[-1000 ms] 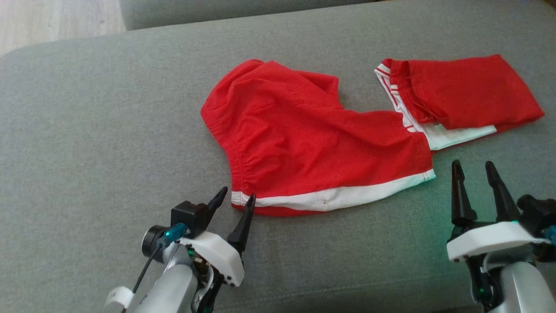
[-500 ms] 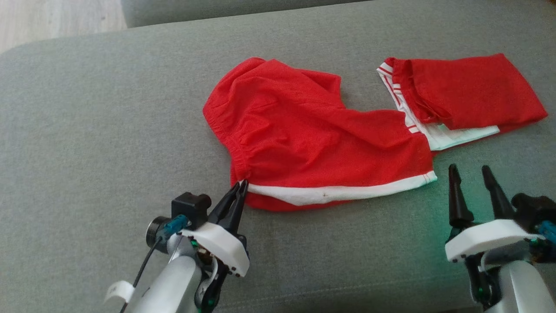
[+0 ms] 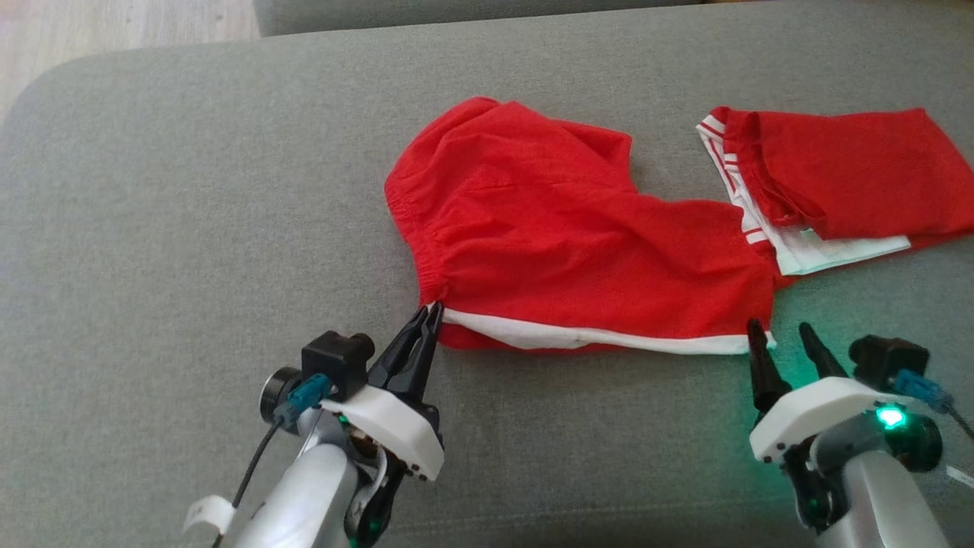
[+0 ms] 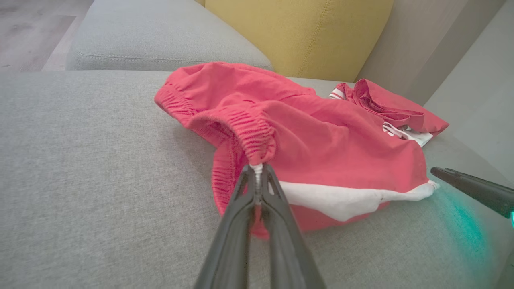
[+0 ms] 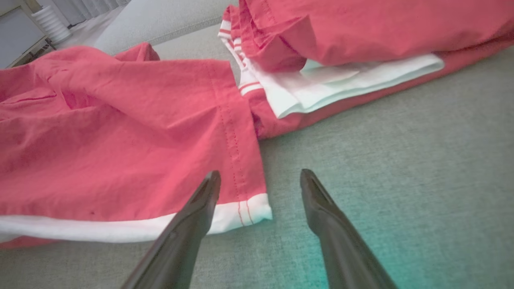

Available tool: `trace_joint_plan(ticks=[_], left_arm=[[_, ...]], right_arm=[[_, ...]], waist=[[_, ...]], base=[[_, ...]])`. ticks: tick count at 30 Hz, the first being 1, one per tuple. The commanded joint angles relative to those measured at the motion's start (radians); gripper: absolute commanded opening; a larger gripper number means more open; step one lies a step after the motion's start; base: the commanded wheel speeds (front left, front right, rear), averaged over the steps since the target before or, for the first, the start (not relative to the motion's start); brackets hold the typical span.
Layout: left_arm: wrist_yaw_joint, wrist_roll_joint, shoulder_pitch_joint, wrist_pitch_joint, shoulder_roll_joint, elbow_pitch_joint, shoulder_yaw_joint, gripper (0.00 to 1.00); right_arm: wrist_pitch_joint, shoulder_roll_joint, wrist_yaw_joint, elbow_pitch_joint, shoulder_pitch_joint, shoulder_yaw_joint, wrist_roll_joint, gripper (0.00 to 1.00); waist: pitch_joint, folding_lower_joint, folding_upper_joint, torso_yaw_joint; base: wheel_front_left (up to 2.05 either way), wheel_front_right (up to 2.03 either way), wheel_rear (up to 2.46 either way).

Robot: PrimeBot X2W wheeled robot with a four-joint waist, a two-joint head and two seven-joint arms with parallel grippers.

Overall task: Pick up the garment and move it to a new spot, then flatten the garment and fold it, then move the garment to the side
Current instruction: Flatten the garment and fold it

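Rumpled red shorts (image 3: pixel 578 251), white trim, grey woven cushion (image 3: pixel 190 228), left gripper (image 3: pixel 432 310) pinching elastic corner, right gripper (image 3: pixel 779 327) spread at hem

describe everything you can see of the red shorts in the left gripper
The red shorts look like thin, wrinkled fabric, with a gathered elastic waistband and a white stripe along the near side. They lie crumpled on the grey sofa cushion. The left gripper is shut on the waistband corner, which is raised. The open right gripper is at the opposite hem corner; contact unclear. Their right edge meets a folded red garment.
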Motion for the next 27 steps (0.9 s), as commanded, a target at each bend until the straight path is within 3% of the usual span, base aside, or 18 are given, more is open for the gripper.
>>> trace_joint_plan(ticks=[1, 15, 16, 17, 27], left_arm=[[0.001, 0.008, -0.008, -0.012, 0.006, -0.037, 0.035, 0.0], [0.008, 0.005, 0.0, -0.012, 0.006, -0.054, 0.034, 0.0], [0.009, 0.005, 0.0, -0.012, 0.006, -0.055, 0.034, 0.0], [0.01, 0.004, 0.0, -0.012, 0.006, -0.055, 0.034, 0.0], [0.012, 0.028, -0.019, -0.012, 0.021, -0.096, 0.1, 0.0]], right_arm=[[0.002, -0.003, -0.001, -0.014, -0.032, 0.026, 0.005, 1.0], [0.058, -0.002, -0.001, 0.075, -0.048, 0.09, 0.035, 1.0], [0.062, -0.002, -0.001, 0.074, -0.047, 0.096, 0.038, 0.42], [0.063, -0.002, -0.001, 0.071, -0.047, 0.106, 0.038, 0.0], [-0.014, -0.044, -0.001, -0.077, -0.094, 0.185, 0.11, 0.0]], waist=[[0.001, 0.0, 0.0, 0.004], [-0.004, 0.0, 0.0, 0.015], [-0.005, 0.0, 0.0, 0.015], [-0.005, 0.0, 0.0, 0.015], [-0.049, 0.0, 0.0, 0.001]], base=[[0.0, 0.0, 0.0], [0.0, 0.0, 0.0], [0.0, 0.0, 0.0], [0.0, 0.0, 0.0], [0.0, 0.0, 0.0]])
